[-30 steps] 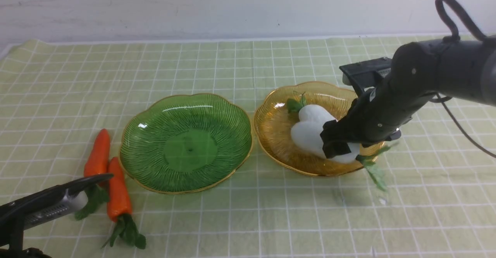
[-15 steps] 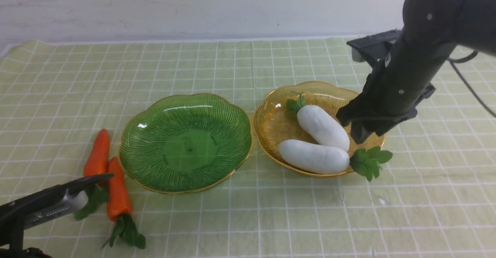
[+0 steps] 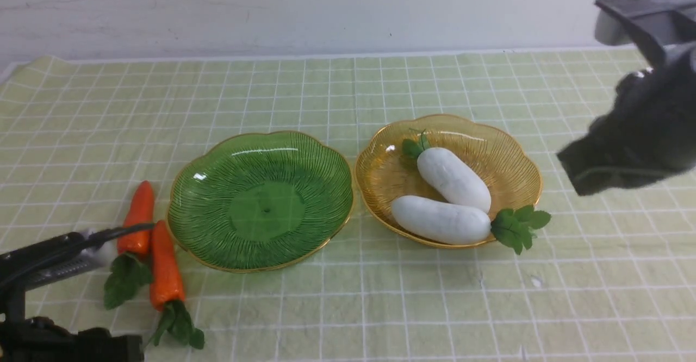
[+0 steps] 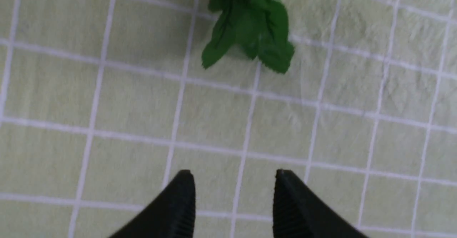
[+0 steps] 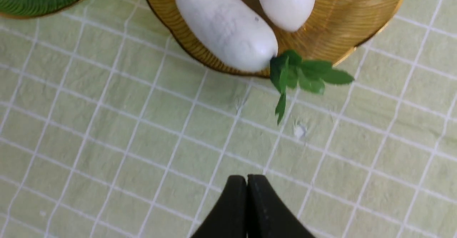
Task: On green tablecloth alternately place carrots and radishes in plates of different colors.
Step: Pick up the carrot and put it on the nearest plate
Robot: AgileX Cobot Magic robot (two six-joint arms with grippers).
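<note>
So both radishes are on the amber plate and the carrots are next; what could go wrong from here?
The two carrots lie close together near the left gripper, so its open jaws could nudge one while going for the other. The nearer carrot's top end sits right by the rim of the green plate, so a low approach might bump that plate. One radish has its leaves hanging over the edge of the amber plate; a passing arm could perhaps catch them.

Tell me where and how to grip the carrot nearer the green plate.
Take that carrot across the thick part of its orange body, just above the leaves, probably from overhead with one finger along each long side. It lies flat and tapers towards the plate, so the narrow tip would likely hold less securely.
</note>
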